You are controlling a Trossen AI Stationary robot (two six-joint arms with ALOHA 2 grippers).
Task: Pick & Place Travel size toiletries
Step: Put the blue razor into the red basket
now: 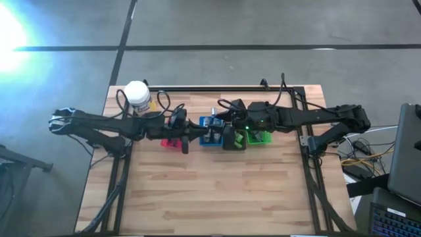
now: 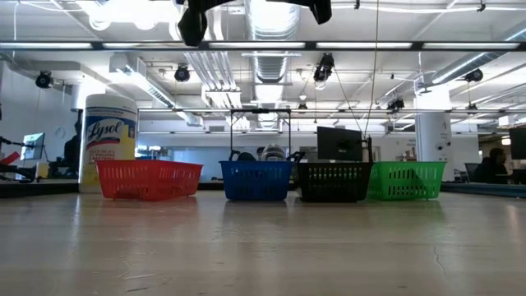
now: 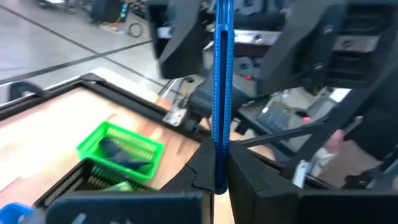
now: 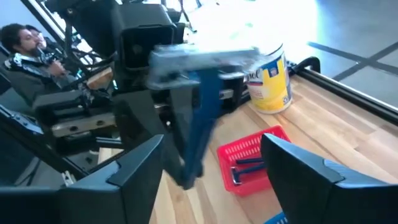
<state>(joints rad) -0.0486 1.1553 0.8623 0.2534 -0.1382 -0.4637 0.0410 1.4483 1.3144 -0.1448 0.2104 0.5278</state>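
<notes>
Lit from overhead. Strong white glare on the floor (image 1: 10, 39) at the upper left corner of the high view. Ceiling strip lights (image 2: 131, 10) blown out in the low view, with a soft sheen on the tabletop (image 2: 263, 247). The blue razor (image 3: 222, 93) is sharp in the left wrist view but smeared in the right wrist view. Washed-out brightness behind the yellow jar (image 4: 270, 78)
</notes>
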